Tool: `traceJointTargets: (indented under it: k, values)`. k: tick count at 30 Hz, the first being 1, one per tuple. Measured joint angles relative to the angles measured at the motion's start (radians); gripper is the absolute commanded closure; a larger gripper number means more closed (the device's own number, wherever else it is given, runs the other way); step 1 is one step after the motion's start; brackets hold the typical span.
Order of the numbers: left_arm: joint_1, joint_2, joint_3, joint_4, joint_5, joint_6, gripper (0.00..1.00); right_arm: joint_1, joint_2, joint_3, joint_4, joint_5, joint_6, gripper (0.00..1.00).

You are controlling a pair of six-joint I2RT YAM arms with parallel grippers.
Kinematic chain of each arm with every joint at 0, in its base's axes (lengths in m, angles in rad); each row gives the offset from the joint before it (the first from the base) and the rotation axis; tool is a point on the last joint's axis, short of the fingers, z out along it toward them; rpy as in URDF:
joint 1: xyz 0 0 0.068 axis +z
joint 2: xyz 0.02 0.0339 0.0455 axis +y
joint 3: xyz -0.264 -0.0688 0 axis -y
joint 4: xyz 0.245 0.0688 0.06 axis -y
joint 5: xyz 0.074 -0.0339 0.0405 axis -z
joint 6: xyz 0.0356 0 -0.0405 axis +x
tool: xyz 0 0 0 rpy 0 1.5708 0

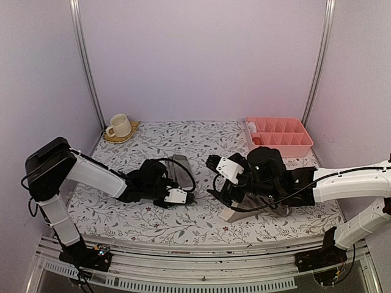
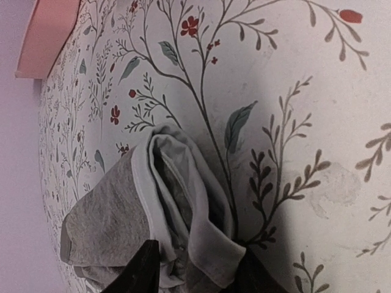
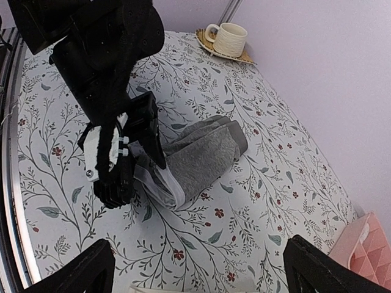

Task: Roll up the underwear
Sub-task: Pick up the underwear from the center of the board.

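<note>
The grey underwear with white edging (image 1: 182, 168) lies bunched on the floral table left of centre. It also shows in the left wrist view (image 2: 122, 213) and the right wrist view (image 3: 201, 155). My left gripper (image 1: 172, 185) is closing on its near edge, with folds of cloth between the fingertips (image 2: 146, 268). The taupe underwear with a cream waistband (image 1: 235, 215) lies under my right arm near the front edge, mostly hidden. My right gripper (image 1: 215, 180) is open and empty above the table, right of the grey underwear, its fingers (image 3: 85, 274) wide apart.
A pink compartment tray (image 1: 280, 135) stands at the back right and shows in the right wrist view's corner (image 3: 366, 250). A cream cup on a saucer (image 1: 119, 126) sits at the back left. Metal posts rise at both back corners.
</note>
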Motion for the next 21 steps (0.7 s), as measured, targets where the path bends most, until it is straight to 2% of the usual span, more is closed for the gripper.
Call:
traceJointTargets:
  k: [8,11,21]
  values:
    - [0.040,0.024,0.071,-0.127,0.071,-0.095,0.92,0.000,0.018,0.000,-0.001,-0.022,-0.010,0.01]
    - [0.065,0.026,0.112,-0.186,0.106,-0.144,0.99,0.002,0.019,0.000,0.000,-0.050,-0.030,0.01]
    - [0.209,0.080,0.352,-0.456,0.352,-0.304,1.00,0.031,0.132,0.005,0.021,-0.079,-0.157,0.01]
